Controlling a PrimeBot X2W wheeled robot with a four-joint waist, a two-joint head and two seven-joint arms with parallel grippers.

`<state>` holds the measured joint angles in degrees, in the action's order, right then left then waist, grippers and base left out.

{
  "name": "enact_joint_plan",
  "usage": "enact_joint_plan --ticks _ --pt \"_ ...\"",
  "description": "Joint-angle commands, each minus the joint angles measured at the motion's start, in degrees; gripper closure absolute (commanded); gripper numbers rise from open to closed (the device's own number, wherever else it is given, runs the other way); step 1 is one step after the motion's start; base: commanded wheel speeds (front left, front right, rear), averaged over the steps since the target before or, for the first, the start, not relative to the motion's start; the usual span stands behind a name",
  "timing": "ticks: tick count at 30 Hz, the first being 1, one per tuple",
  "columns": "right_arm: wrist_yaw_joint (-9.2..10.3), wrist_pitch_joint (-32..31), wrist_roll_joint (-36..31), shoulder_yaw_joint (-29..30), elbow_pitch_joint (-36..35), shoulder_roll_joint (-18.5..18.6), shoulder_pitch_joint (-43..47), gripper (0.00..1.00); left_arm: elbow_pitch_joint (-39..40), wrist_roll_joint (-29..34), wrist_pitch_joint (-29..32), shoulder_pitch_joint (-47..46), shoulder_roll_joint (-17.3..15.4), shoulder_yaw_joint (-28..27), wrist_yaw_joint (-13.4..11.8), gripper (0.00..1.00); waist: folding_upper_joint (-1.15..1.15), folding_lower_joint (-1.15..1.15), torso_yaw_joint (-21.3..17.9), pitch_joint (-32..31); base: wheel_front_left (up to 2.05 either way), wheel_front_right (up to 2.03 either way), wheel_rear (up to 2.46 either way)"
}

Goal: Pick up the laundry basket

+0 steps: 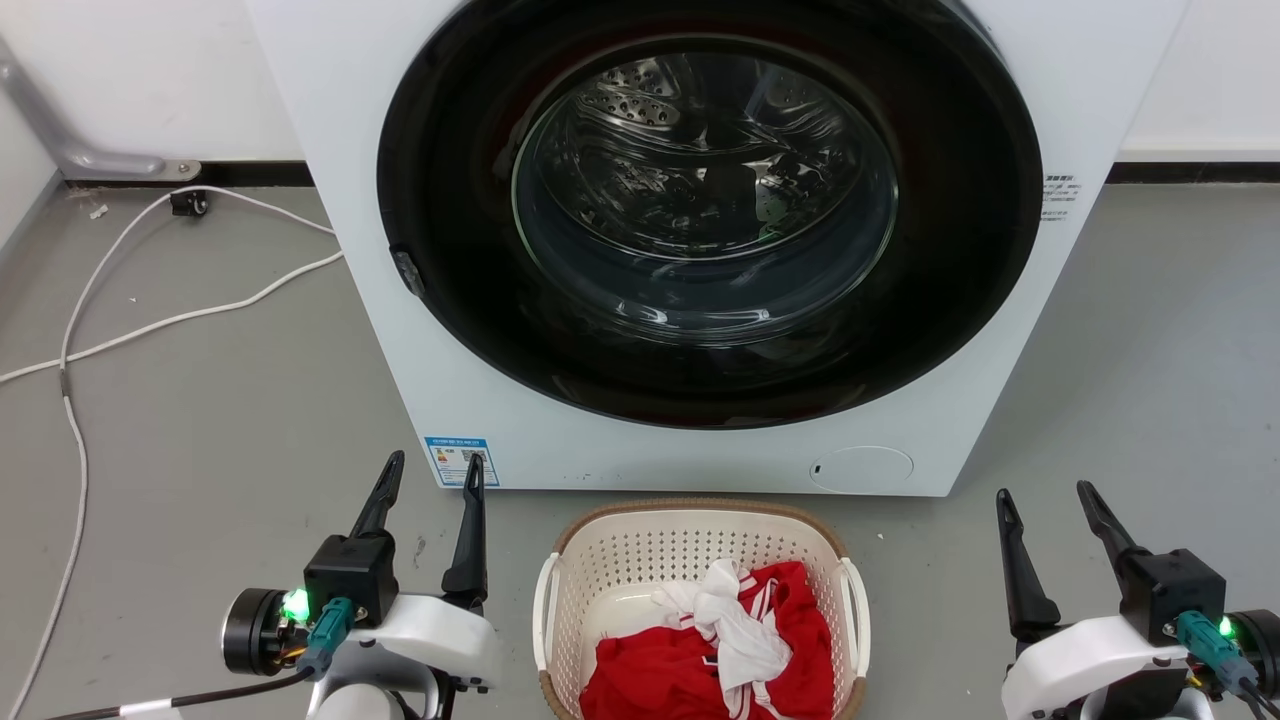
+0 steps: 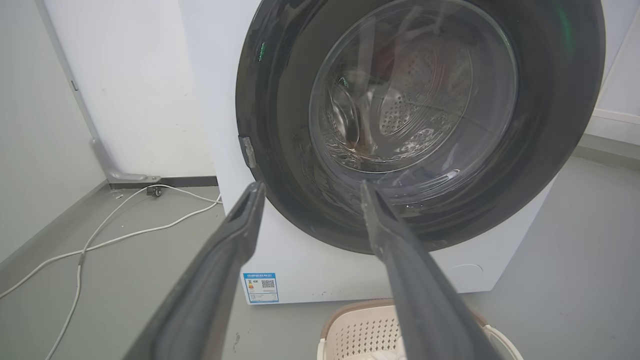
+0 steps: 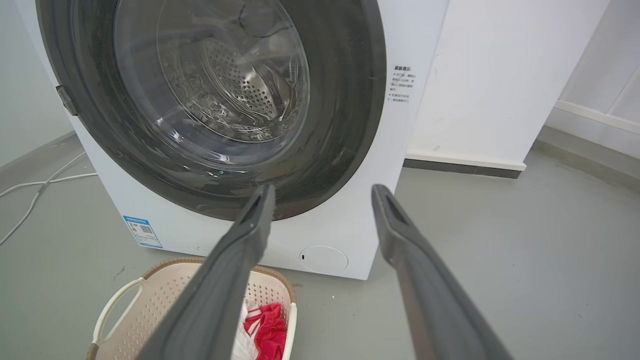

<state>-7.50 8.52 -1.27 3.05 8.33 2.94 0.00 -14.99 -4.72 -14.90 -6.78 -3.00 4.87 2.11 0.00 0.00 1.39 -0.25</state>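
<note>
Left jaws lower left, right jaws lower right: mine, both spread, empty. Basket (image 1: pixel 690 560) bottom centre between them, untouched.

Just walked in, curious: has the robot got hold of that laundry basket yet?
Not yet. Done: nothing visible; the laundry basket sits on the floor before the washing machine, red and white clothes inside. In hand: the left gripper and right gripper are open, one either side of it, touching nothing. Left: likely reach its white side handles, grip and lift.
</note>
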Motion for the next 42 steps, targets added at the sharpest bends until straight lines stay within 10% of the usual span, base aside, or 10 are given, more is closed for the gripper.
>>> enact_joint_plan --ticks 1,24,42 --pt "0.02 0.2 -1.0 0.0 -0.2 -0.1 0.5 0.0 -0.1 0.8 -0.4 -0.6 -0.1 0.1 -0.2 0.0 0.0 0.0 0.0 0.0 0.0 0.0 0.0" --pt "0.02 0.1 0.7 0.2 0.5 -0.1 -0.3 0.0 -0.8 0.5 -0.4 -1.1 0.1 0.2 -0.4 0.0 0.0 0.0 -0.1 1.2 0.0 0.0 0.0" --pt "0.03 -5.0 3.6 -3.1 9.3 -0.1 -9.6 0.0 -15.3 -1.8 -0.3 -10.5 -0.7 -1.2 1.6 0.0 0.0 0.0 -2.4 17.3 0.0 0.0 0.0"
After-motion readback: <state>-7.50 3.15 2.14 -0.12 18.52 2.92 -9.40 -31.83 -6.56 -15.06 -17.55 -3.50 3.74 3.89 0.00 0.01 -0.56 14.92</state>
